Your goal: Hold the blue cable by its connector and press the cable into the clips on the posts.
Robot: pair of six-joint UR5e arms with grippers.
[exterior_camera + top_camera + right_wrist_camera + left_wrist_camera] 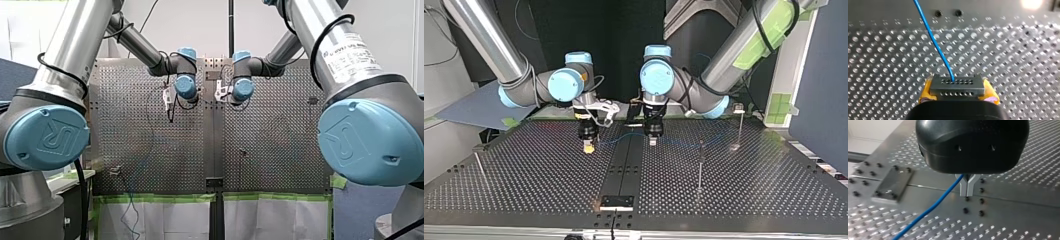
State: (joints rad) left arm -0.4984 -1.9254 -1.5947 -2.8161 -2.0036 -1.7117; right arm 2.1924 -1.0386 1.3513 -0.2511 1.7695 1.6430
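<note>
My right claw (pixel 958 93) clamps the grey connector (pixel 957 87) between its yellow pads (pixel 926 90), well above the perforated table (pixel 885 62). The blue cable (pixel 933 37) runs from it to my left claw (pixel 967 193), whose metal fingers (pixel 963 188) seem closed on it, though the pinch is partly hidden.

- Cable (pixel 934 42): blue.
- Connector (pixel 957 87): dark grey, two rows of holes.
- Right gripper (pixel 958 96) pads (pixel 926 93): yellow.
- Left gripper (pixel 967 192): black body, silver fingers (pixel 963 188).
- Desk (pixel 1010 62): silver, regular hole grid.
- Arm caps (pixel 47 137): light blue.
</note>
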